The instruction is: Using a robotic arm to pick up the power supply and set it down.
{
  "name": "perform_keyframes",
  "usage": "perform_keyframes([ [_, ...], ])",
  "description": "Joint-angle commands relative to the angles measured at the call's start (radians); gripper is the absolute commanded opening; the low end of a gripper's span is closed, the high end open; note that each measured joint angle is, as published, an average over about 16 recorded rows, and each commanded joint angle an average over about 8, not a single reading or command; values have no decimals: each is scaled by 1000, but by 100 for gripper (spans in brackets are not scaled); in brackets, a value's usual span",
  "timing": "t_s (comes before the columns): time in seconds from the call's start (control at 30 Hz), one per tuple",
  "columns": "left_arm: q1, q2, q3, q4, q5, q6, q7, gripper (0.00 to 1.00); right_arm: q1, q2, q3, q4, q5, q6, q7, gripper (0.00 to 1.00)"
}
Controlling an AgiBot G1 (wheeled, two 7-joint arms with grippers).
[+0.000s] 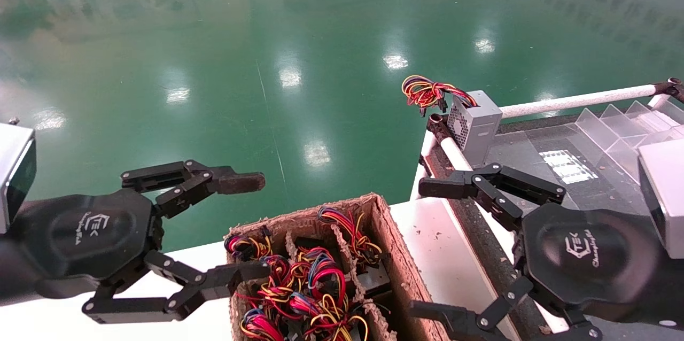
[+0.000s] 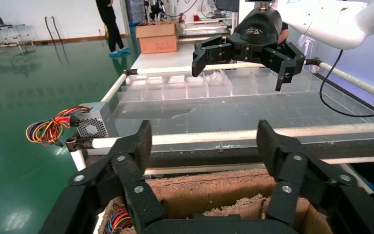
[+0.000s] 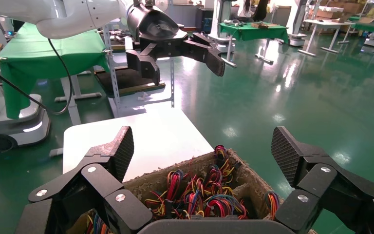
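Both hands are spread wide and empty, left hand (image 1: 243,226) and right hand (image 1: 435,247) flanking the cardboard box (image 1: 393,239). The power supplies sit below and between them, buried in tangled wires (image 1: 299,287), so a grab could easily snag neighbouring leads and drag a second unit up.

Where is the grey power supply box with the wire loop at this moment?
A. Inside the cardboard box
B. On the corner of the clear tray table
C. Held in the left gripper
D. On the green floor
B: the power supply stands on the corner of the tray table, apart from both open grippers.
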Motion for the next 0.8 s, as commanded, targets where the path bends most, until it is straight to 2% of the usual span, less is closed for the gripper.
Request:
perform_keyframes([
  [0.03, 0, 0, 0, 0, 0, 0, 0, 0, 0, 0, 0, 0, 0, 0, 0, 100],
  [0.8, 0, 0, 0, 0, 0, 0, 0, 0, 0, 0, 0, 0, 0, 0, 0, 100],
])
